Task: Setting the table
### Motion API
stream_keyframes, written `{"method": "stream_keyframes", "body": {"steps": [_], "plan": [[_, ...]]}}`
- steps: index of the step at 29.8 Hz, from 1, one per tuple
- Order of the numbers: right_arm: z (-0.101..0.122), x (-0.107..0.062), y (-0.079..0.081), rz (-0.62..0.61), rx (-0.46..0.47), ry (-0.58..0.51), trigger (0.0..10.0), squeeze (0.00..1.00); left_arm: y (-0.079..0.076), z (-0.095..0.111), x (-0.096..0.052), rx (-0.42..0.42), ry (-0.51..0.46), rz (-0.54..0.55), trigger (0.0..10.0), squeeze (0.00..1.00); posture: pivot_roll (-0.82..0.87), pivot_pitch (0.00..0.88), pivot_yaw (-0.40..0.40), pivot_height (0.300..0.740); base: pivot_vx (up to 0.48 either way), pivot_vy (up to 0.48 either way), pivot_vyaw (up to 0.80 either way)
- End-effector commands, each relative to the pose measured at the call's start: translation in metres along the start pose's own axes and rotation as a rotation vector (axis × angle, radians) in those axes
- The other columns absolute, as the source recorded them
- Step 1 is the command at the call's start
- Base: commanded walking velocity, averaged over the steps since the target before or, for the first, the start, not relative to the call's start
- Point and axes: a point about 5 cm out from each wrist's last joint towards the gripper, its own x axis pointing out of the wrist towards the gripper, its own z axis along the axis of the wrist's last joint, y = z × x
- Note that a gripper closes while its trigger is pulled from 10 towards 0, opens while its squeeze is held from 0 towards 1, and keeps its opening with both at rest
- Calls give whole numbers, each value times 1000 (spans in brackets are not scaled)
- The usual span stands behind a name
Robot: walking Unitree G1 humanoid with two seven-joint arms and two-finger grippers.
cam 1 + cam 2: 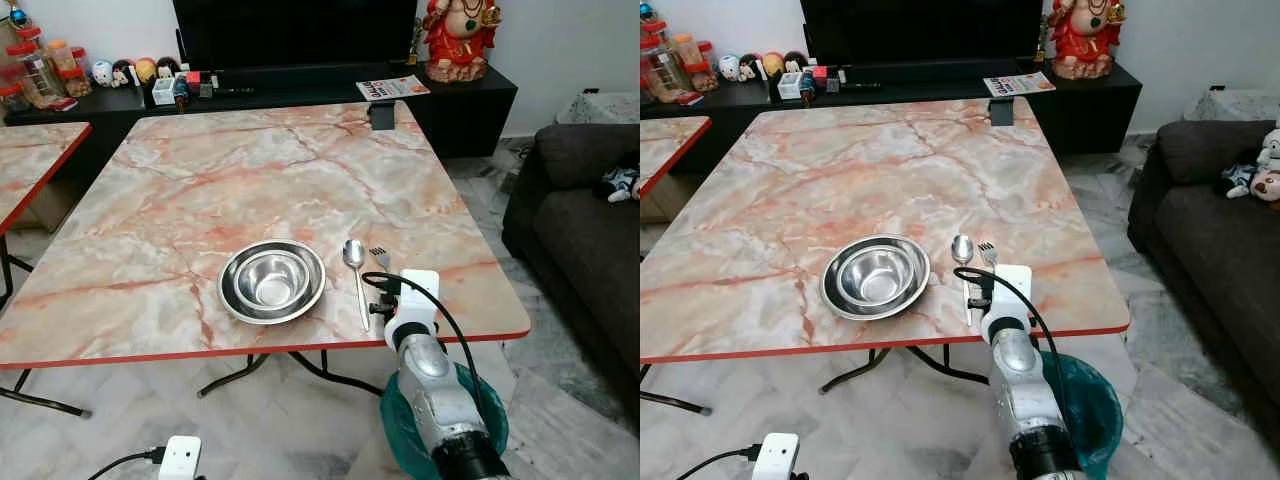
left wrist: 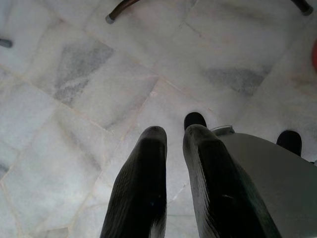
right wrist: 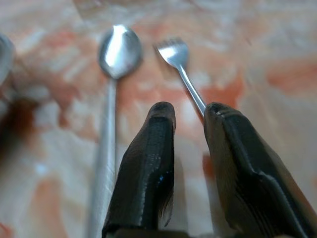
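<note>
The right pincer (image 3: pixel 190 119) is hovering low over the worktop (image 1: pixel 200 190), its fingers narrowly parted with the fork (image 3: pixel 179 62) handle running into the gap, close against the right finger; whether they are actually gripping it is hard to tell. To do this step well, it should be setting the fork flat and parallel to the spoon (image 3: pixel 111 89), then opening and lifting straight up. The spoon is lying just left of the pincer, the bowl (image 1: pixel 272 281) farther left. The left pincer (image 2: pixel 176 148), nearly closed, is hanging idle above the floor.
</note>
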Motion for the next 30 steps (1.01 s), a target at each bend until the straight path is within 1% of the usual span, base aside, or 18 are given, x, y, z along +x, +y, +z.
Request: {"method": "stream_keyframes", "body": {"steps": [1,4,7,14,18,24,30], "plan": [[-1,-4,-4,-5,-23,-3,10000,0,2,-1,0,26,14,-4,10000,0,11,22,60,740,0,0,0],[-4,-6,-6,-7,-35,6,10000,0,2,-1,0,27,15,-5,10000,0,7,24,60,740,0,0,0],[-9,-10,-12,-22,-40,13,10000,0,2,-2,0,27,16,-6,10000,0,6,25,61,740,0,0,0],[-8,-11,-12,-24,-40,14,10000,0,2,-1,0,30,17,-10,10000,0,5,25,63,740,0,0,0],[-5,-9,-6,-4,-35,13,10000,0,1,-1,0,32,20,-13,10000,0,11,22,62,740,0,0,0],[2,-2,9,51,-30,9,10000,0,1,-2,0,31,22,-14,10000,0,15,19,59,740,0,0,0],[6,2,15,70,-25,2,10000,0,0,-2,0,30,25,-17,10000,0,19,19,58,740,0,0,0]]}}
